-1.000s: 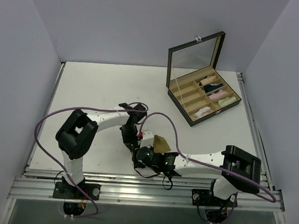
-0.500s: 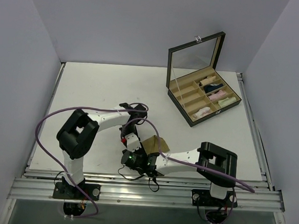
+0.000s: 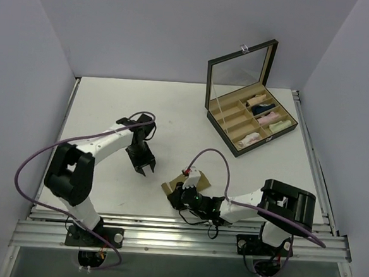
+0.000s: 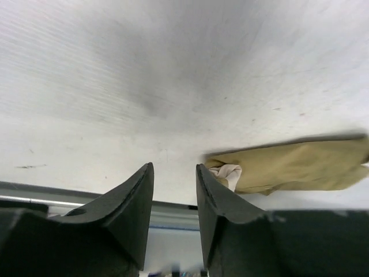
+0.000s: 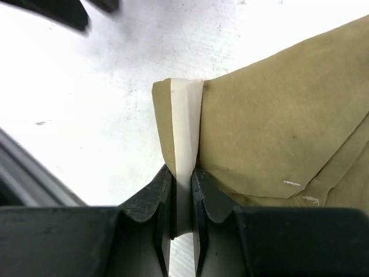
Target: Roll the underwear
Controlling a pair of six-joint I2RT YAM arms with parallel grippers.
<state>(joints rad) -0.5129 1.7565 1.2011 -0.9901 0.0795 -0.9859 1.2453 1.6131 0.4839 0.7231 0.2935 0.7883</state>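
Note:
The tan-beige underwear lies flat near the table's front edge, mostly hidden under my right wrist. In the right wrist view the tan cloth spreads up and right, and its paler band is folded up at the edge. My right gripper is shut on that band; it also shows in the top view. My left gripper is open and empty, left of the cloth and apart from it. In the left wrist view the left gripper hangs over bare table, with the underwear to its right. The white brief with pink edging is not seen loose on the table.
An open black compartment box with a glass lid stands at the back right and holds several rolled cloths, among them a navy roll and a mint-green roll. Purple cables loop over both arms. The metal rail runs along the front edge.
My left gripper has let go and drawn back to the left, away from the underwear. My right gripper has come down lower with the cloth's band in it.

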